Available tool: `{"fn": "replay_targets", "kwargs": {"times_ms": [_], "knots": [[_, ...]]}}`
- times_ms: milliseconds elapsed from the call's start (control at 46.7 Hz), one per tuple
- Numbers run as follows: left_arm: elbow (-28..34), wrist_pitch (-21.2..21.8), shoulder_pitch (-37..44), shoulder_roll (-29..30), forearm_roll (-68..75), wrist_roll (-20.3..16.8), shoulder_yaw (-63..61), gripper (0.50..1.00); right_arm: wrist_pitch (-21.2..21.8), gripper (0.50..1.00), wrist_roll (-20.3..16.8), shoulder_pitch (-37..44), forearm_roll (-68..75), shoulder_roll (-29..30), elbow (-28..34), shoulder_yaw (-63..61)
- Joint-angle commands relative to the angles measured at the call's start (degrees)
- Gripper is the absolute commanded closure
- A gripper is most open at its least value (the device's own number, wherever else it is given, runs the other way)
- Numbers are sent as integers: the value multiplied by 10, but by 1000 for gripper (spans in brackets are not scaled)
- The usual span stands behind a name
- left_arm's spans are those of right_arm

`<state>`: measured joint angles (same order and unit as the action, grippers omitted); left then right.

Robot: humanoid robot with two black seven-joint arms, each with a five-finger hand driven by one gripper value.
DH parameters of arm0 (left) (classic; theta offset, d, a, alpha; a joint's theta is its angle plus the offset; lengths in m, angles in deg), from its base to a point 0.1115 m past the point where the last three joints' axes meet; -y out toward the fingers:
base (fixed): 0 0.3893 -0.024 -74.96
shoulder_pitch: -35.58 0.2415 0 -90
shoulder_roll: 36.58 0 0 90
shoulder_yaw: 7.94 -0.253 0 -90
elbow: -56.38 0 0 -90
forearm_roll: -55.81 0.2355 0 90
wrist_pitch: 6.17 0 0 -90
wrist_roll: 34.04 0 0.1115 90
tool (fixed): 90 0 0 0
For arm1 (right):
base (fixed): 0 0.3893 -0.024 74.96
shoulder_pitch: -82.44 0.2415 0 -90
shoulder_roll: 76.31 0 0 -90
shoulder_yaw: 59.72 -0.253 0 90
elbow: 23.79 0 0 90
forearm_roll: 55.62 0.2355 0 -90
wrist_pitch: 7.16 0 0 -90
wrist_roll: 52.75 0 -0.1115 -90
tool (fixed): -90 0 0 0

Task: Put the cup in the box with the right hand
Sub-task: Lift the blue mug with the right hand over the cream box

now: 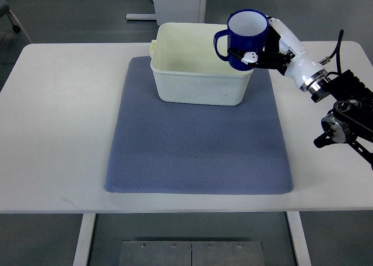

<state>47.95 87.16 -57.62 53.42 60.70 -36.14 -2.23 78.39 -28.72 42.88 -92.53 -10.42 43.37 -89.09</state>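
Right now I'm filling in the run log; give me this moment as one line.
right hand: shut on blue cup | cup: upright, above right rim of white box | box: on blue mat | left arm: unseen

You will find no readable text, label, brand, number or sign anywhere on the things in this view; nothing here carries legible print.

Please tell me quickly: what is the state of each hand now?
Left hand: not in view.
Right hand: closed on the cup, over the box corner.
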Motion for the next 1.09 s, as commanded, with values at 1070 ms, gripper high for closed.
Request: {"fn": "replay_targets", "kwargs": {"times_ms": [1070], "knots": [[0, 0, 0, 0, -1, 0, 0, 500, -55, 1000, -32, 65, -4, 227, -280, 4]]}}
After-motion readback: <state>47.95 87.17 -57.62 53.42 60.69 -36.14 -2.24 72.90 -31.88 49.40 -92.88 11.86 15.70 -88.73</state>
